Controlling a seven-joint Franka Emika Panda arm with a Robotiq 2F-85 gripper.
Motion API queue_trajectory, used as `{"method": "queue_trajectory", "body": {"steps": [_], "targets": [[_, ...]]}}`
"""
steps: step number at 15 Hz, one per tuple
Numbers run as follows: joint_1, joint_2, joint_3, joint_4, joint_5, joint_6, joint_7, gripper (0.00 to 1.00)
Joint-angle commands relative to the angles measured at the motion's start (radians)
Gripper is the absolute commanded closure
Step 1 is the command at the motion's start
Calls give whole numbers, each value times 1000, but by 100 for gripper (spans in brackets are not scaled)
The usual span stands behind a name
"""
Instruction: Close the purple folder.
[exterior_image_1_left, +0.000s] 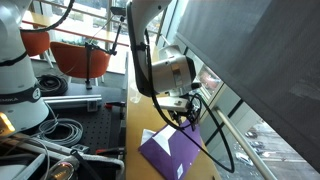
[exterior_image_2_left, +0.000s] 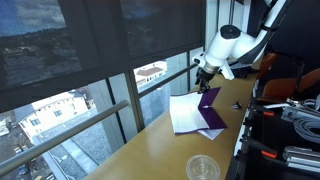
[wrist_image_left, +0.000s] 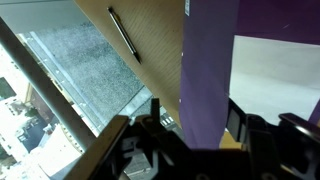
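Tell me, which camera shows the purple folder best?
An exterior view is best: the purple folder shows whole, open, white sheets up, one cover raised. In an exterior view, its purple cover shows with some white paper. The wrist view catches just a cover strip and paper.

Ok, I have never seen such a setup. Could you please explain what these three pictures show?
A white robot arm stands at a wooden table beside a window. Two pictures come from cameras in the room; the third comes from a camera on the arm's wrist, looking down past its fingers. On the table are an open purple folder with white paper, a black pen and a clear cup. The fingers are opening by the folder's raised cover.
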Motion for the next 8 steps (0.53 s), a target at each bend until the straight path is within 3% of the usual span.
{"method": "queue_trajectory", "body": {"steps": [1,4,8], "targets": [[-41,-91,32,-116,204,-19,-100,5],[-196,-162,172,-230,475,-39,-312,0],[-517,-220,489,-331,816,-91,-568,0]]}}
